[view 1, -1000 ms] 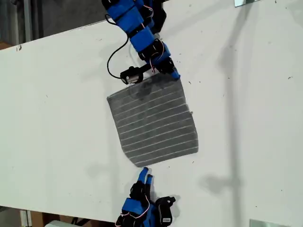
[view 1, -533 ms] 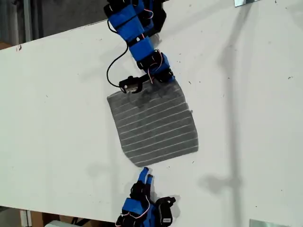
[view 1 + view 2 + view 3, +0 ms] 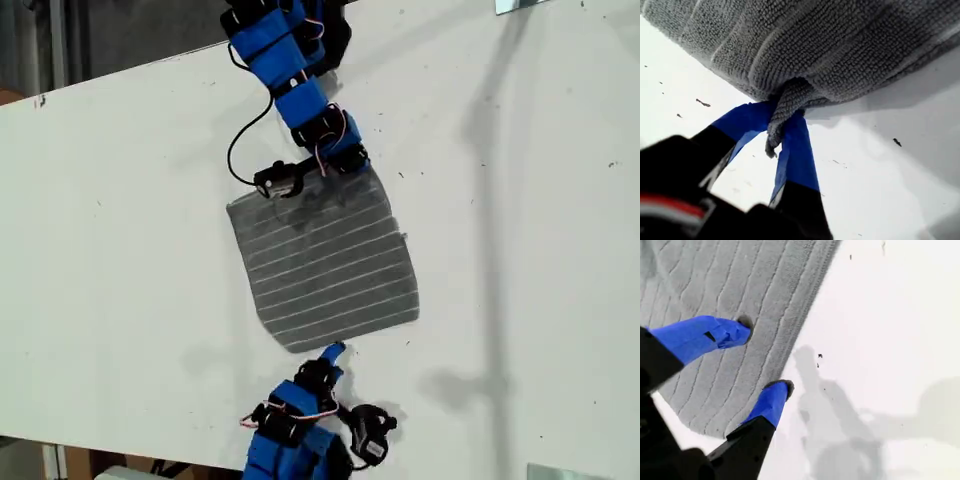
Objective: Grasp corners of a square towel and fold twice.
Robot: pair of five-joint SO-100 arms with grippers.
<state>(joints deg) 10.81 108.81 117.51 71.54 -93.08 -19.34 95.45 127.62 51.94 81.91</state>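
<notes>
The dark grey striped towel point(image 3: 325, 255) lies flat in the middle of the white table point(image 3: 520, 250). At its far corner towards the exterior view's right, my first gripper point(image 3: 360, 165) is shut on the cloth. The first wrist view shows that pinched corner point(image 3: 777, 130) bunched between the blue fingers point(image 3: 797, 145), with the towel point(image 3: 815, 45) lifted beyond my first gripper point(image 3: 782, 112). My second gripper point(image 3: 335, 350) sits at the towel's near edge. It is open point(image 3: 763, 357), with one fingertip point(image 3: 742, 327) over the towel point(image 3: 730, 290) and the other at its border.
A black cable point(image 3: 238, 140) loops beside the first arm, above the towel's far edge. The table's near edge runs just behind the second arm's base. Metal pieces point(image 3: 520, 5) sit at the exterior view's top right and bottom right.
My second gripper has swung towards the exterior view's right and reached up to the towel's near edge. My first gripper has drawn back slightly with the pinched corner.
</notes>
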